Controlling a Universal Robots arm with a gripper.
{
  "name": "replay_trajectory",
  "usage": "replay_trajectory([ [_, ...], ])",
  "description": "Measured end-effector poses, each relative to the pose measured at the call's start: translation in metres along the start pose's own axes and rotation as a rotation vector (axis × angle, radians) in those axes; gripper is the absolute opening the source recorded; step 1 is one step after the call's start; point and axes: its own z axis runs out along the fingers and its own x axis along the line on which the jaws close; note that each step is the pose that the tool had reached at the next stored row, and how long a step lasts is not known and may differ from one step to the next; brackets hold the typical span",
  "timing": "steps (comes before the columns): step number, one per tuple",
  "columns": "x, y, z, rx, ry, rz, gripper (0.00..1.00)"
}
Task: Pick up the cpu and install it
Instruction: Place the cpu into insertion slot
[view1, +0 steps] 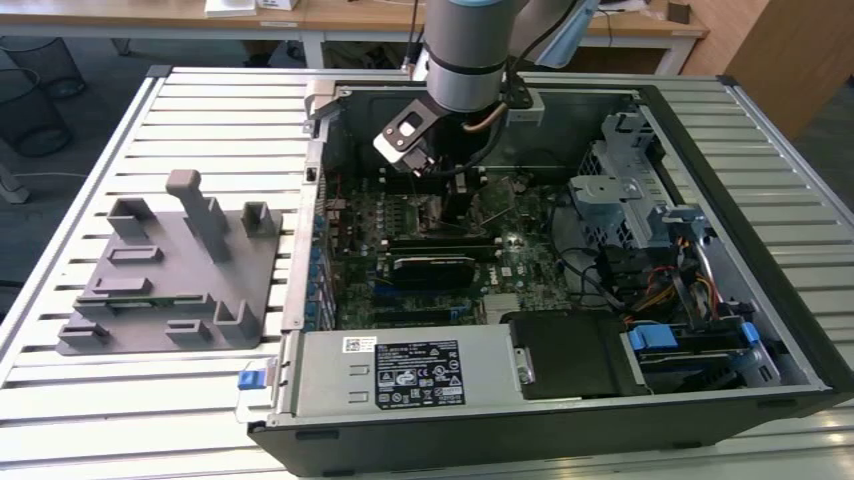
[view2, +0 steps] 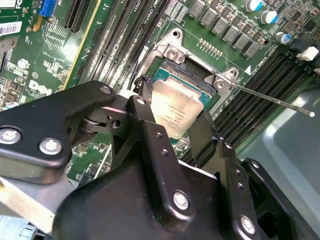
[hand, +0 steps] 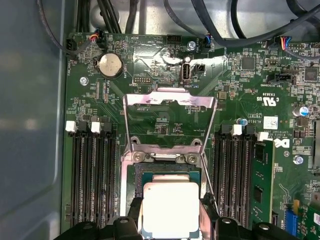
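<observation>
The cpu (hand: 171, 209), a flat square chip with a silvery-white top, sits between the black fingers (hand: 133, 216) of my gripper (hand: 171, 220). In the second wrist view the cpu (view2: 176, 106) hangs right over the open socket (view2: 176, 75) on the green motherboard, tilted a little; I cannot tell whether it touches the socket. My gripper (view2: 174, 120) is shut on its two opposite edges. In the exterior view the gripper (view1: 454, 200) reaches down into the open computer case (view1: 694, 130).
The socket's metal load plate (hand: 170, 98) stands folded open, and its thin lever rod (view2: 272, 99) sticks out sideways. Memory slots (hand: 92, 180) flank the socket. A grey fixture (view1: 174, 270) lies on the slatted table at the exterior view's left. Cables and drive bays (view1: 641, 230) crowd the case.
</observation>
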Motion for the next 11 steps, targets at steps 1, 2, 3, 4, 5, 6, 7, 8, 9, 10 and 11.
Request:
replay_trajectory([
  [1,0.0,0.0,0.0,0.0001,-0.0002,0.0,0.53],
  [2,0.0,0.0,0.0001,0.0,0.0,0.0,0.53],
  [3,0.0,0.0,0.0002,-0.0001,0.0,0.0,0.53],
  [4,0.0,0.0,0.0002,0.0,0.0,0.0,0.53],
  [5,0.0,0.0,0.0002,0.0,0.0,0.0,0.53],
  [6,0.0001,0.0001,0.0012,-0.0003,0.0003,0.0,0.53],
  [7,0.0,0.0,0.0017,-0.0001,0.0001,0.0,0.53],
  [8,0.0,0.0,0.0023,-0.0001,0.0001,0.0,0.53],
  [9,0.0,0.0,0.003,-0.0001,0.0002,0.0,0.53],
  [10,0.0,0.0001,0.0036,-0.0001,0.0001,0.0,0.53],
  [11,0.0,0.0001,0.004,0.0,0.0,0.0,0.53],
])
